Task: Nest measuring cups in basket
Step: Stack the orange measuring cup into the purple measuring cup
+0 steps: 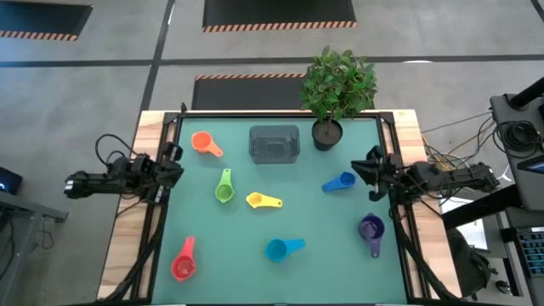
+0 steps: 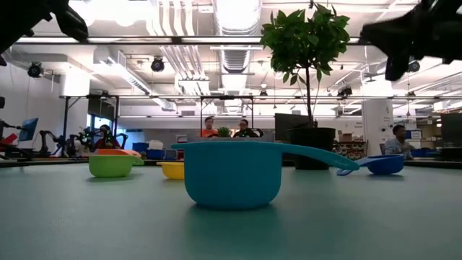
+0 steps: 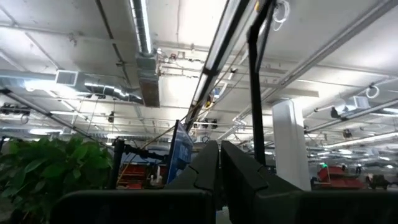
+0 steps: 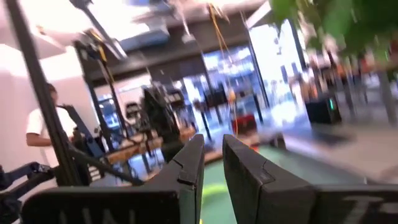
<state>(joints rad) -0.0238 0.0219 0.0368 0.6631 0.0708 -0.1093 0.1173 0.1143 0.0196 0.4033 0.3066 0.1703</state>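
Seven measuring cups lie apart on the green mat: orange [image 1: 204, 143], green [image 1: 224, 187], yellow [image 1: 262, 201], blue [image 1: 338, 183], a second blue [image 1: 282, 248], purple [image 1: 371, 229] and red [image 1: 184, 262]. Each rests on its base, open side up, except the blue cup by my right gripper, which lies tipped. The translucent grey basket [image 1: 274, 143] stands near the far edge and holds no cup. My left gripper [image 1: 176, 164] hovers at the mat's left edge, shut [image 3: 219, 165]. My right gripper [image 1: 367, 172] hovers at the right edge beside the blue cup, its fingers a narrow gap apart [image 4: 213, 163]. Neither touches anything.
A leafy plant in a dark round pot [image 1: 327, 133] stands right of the basket at the far edge. A raised black frame [image 1: 280, 115] borders the mat. In the low view the second blue cup [image 2: 231, 177] is nearest; people sit far off in the room.
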